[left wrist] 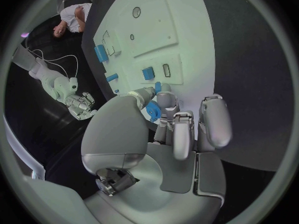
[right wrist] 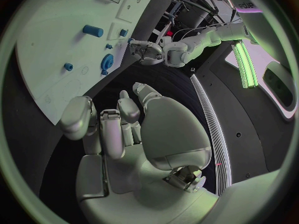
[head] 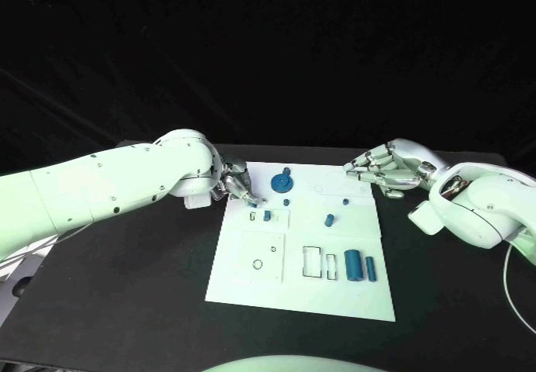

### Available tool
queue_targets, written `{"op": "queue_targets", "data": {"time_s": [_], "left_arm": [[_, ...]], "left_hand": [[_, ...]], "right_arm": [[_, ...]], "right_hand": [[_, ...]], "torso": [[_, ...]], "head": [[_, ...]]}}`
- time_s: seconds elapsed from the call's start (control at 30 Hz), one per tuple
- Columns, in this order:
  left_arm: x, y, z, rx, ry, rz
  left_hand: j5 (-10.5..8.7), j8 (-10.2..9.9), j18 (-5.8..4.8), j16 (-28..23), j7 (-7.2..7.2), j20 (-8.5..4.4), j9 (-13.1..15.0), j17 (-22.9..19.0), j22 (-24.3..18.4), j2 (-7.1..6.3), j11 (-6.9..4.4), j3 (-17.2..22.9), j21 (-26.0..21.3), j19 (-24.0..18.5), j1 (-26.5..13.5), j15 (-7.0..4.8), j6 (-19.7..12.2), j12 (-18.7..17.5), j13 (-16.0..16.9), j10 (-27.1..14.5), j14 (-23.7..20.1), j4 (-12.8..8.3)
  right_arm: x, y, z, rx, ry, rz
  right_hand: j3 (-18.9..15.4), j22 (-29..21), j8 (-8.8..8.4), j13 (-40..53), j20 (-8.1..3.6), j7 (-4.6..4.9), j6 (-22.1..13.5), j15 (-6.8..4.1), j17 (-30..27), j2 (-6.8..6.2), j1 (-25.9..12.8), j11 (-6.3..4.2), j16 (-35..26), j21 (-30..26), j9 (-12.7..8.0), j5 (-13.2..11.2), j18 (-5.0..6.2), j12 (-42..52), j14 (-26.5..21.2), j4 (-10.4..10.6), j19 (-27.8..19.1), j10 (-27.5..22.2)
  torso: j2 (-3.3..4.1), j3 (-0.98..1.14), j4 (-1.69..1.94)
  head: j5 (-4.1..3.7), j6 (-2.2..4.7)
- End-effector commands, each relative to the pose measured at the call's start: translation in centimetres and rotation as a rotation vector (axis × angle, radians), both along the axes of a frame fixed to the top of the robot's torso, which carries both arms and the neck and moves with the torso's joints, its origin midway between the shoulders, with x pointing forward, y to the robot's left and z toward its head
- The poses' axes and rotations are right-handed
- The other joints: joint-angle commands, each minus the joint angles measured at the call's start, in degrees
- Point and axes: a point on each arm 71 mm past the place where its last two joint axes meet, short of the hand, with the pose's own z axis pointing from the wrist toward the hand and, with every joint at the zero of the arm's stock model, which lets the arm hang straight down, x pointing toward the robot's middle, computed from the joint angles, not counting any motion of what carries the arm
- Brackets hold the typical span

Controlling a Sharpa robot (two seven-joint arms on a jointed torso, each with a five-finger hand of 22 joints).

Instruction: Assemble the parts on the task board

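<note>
one small blue plastic part pinched in left hand; loose pinch risks dropping it. right hand curled, holding nothing.

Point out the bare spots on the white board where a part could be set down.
The white task board is bare along its near edge, below the rectangular slots. Its far right corner, near the right hand, is bare too. The far left corner is crowded: blue gear, left hand.

Dim, greenish light; fisheye-bent wrist views

White, dark-speckled arms (possibly screws) end in each silver robot hand.
</note>
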Motion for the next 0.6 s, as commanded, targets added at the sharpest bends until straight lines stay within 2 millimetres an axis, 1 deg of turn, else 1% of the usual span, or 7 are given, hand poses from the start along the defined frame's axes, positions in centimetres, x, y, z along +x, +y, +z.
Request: {"op": "queue_targets", "data": {"time_s": [0.03, 0.33, 0.5, 0.6], "left_arm": [[-0.1, -0.2, 0.0, 0.021, -0.064, -0.026], [-0.6, -0.1, -0.9, 0.059, -0.050, -0.051], [-0.8, -0.2, -1.4, 0.090, -0.041, -0.064], [-0.8, -0.3, -1.7, 0.097, -0.042, -0.058]], "left_hand": [[0.37, 0.3, -0.83, 0.1, -0.18, 0.04, 0.0, 15.1, 4.2, -0.03, -0.04, 9.2, 0.3, 1.2, -0.5, -0.21, 0.3, 0.3, 0.0, 0.2, 6.0, -8.8], [0.41, 0.3, -0.84, 0.1, -0.20, 0.03, 0.1, 15.1, 4.3, -0.08, -0.06, 9.2, 0.3, 1.2, -0.5, -0.21, 0.3, 0.4, 0.1, 0.3, 6.0, -8.8], [0.43, 0.3, -0.86, 0.1, -0.21, 0.03, 0.1, 15.1, 4.4, -0.12, -0.07, 9.3, 0.4, 1.2, -0.6, -0.22, 0.3, 0.5, 0.2, 0.4, 6.0, -8.9], [0.45, 0.3, -0.86, 0.1, -0.22, 0.03, 0.1, 15.1, 4.3, -0.13, -0.08, 9.3, 0.4, 1.2, -0.6, -0.23, 0.4, 0.5, 0.1, 0.4, 6.0, -8.9]], "right_arm": [[-0.1, 0.2, 0.0, 0.000, -0.007, 0.017], [-0.1, 0.2, -0.1, 0.003, -0.010, 0.016], [-0.1, 0.2, -0.1, 0.004, -0.012, 0.014], [-0.1, 0.1, 0.0, 0.005, -0.018, 0.009]], "right_hand": [[0.3, -0.1, 0.21, -0.1, -0.09, -0.02, -0.1, -0.44, 5.0, -0.33, -0.1, 0.01, -0.4, -0.3, -0.1, 0.4, 0.63, -0.2, 3.9, -0.1, -0.5, -0.3], [0.3, -0.3, 0.20, -0.1, -0.09, -0.02, -0.1, -0.44, 4.9, -0.32, -0.1, 0.01, -0.5, -0.4, -0.1, 0.4, 0.66, -0.2, 3.8, 0.0, -0.6, -0.3], [0.4, -0.4, 0.19, -0.2, -0.09, -0.02, -0.2, -0.44, 4.6, -0.30, -0.1, 0.01, -0.7, -0.5, -0.1, 0.4, 0.69, -0.3, 3.8, 0.0, -0.6, -0.4], [0.4, -1.1, 0.19, -0.5, -0.09, -0.01, -0.2, -0.43, 4.1, -0.27, -0.1, 0.01, -1.0, -0.8, -0.1, 0.4, 0.81, -0.7, 3.7, 0.0, -0.9, -0.7]], "torso": [[-0.01, -0.04, -0.13], [0.04, 0.02, -0.14], [0.09, -0.03, -0.11], [0.10, -0.02, -0.07]], "head": [[0.08, 0.10], [0.13, 0.10], [0.12, -0.01], [0.05, 0.00]]}}
